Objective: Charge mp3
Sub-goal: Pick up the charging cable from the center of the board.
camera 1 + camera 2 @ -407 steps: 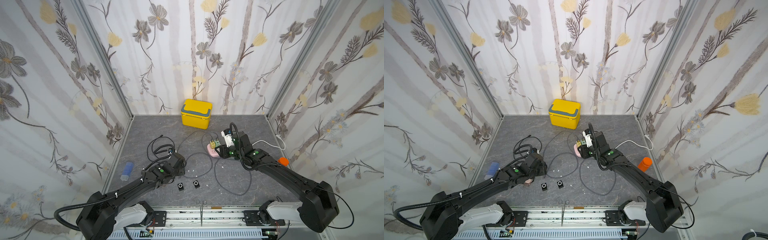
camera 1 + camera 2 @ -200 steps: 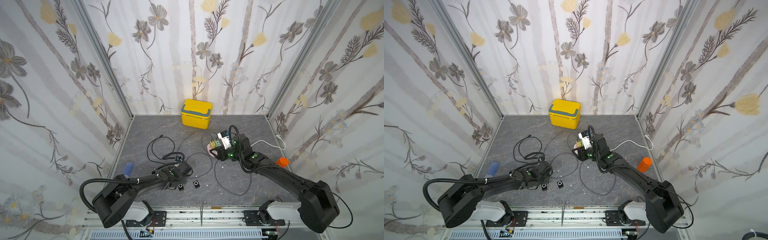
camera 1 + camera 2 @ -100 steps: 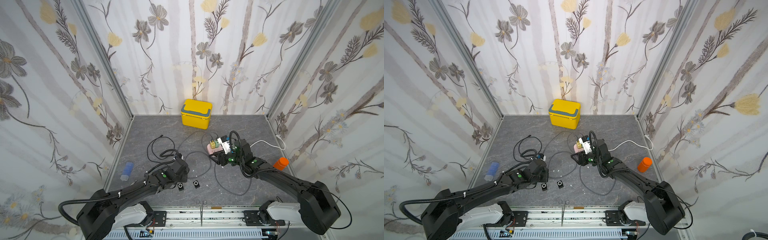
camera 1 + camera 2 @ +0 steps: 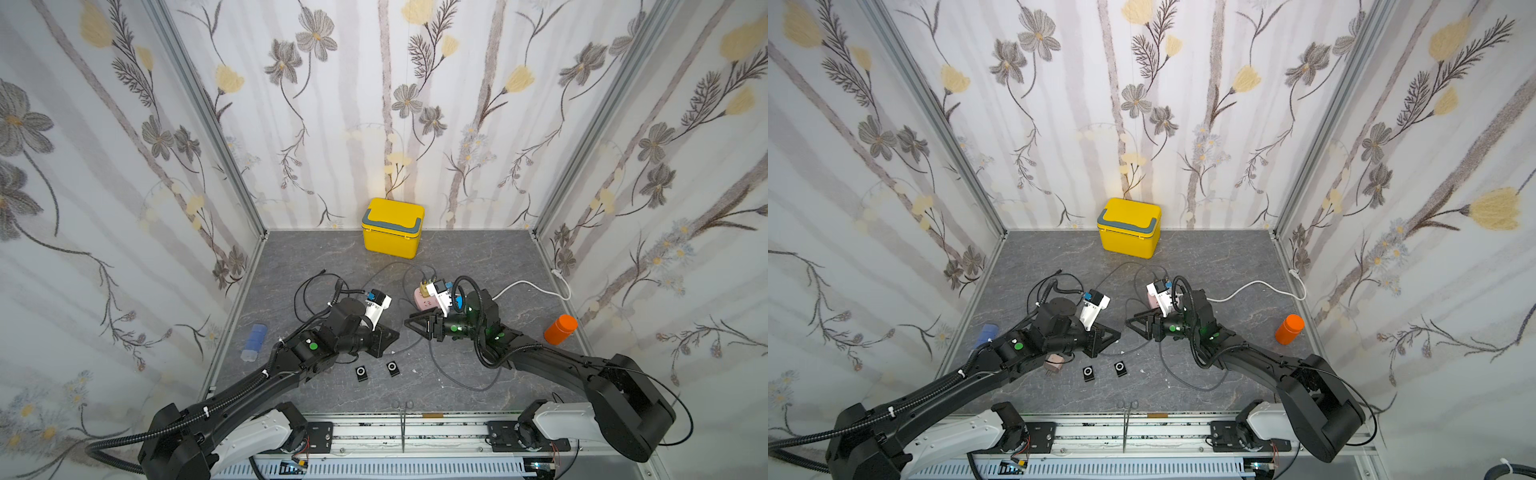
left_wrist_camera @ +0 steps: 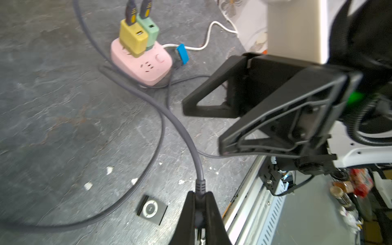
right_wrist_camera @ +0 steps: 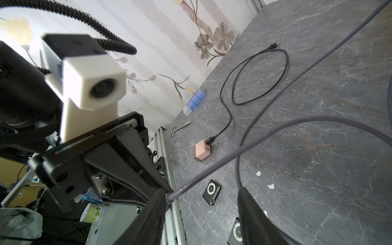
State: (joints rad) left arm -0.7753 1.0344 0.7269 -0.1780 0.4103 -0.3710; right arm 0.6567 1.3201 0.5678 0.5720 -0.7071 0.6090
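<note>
Your left tool [image 5: 200,198] is clamped tight on the plug end of the grey cable [image 5: 180,131]. Your right tool [image 4: 419,326] has its jaws part open and grips nothing. In both top views, lower centre, one mp3 player [image 4: 361,372] and a second mp3 player [image 4: 392,368] lie on the table [image 4: 457,257], just below the left tool and apart from it.

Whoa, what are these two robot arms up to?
They are setting up to charge a music player. The left gripper is shut on the plug end of a grey cable. The right gripper is open, facing it. Two small black square mp3 players lie on the grey tabletop nearby, neither plugged in yet. A pink power strip holding a yellow charger and a green charger sits farther back.
</note>
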